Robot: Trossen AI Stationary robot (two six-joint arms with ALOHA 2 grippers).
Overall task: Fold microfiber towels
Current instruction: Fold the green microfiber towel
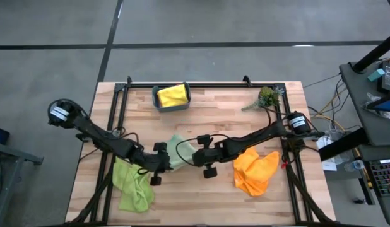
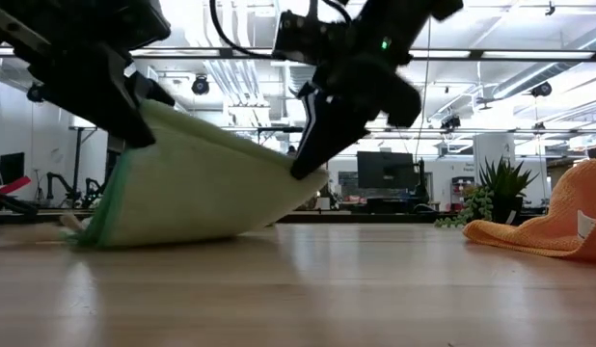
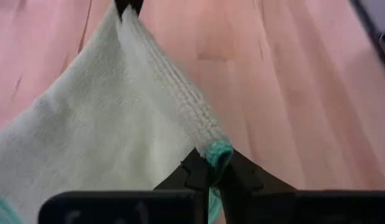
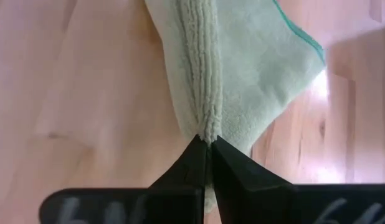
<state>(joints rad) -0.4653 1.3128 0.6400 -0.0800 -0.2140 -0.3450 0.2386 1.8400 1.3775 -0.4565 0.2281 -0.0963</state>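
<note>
A pale sage green towel (image 1: 177,153) hangs between my two grippers in the middle of the table, and its lower part (image 2: 182,231) rests on the wood. My left gripper (image 3: 208,163) is shut on one end of its raised edge and my right gripper (image 4: 207,142) on the other end. A lime green towel (image 1: 133,187) lies crumpled at the near left. At the near right an orange towel (image 1: 254,170) lies in a heap. A yellow towel (image 1: 172,95) sits in the grey bin (image 1: 158,103) at the far side. My left gripper pinches the towel's corner with the teal hem (image 3: 218,153) between its two fingers, slanting down from the table's left. The corner is lifted, and the edge runs nearly straight from it to the other gripper. My right gripper pinches a bunched fold of the towel's edge (image 4: 206,127) between its two fingers, slanting down from the table's right. That end is lifted clear and the cloth falls away below it to the table.
A green plant sprig (image 1: 267,98) lies at the far right of the table. A black frame rail (image 1: 201,84) runs along the far edge. Bare wood (image 2: 375,280) lies between the held towel and the orange one.
</note>
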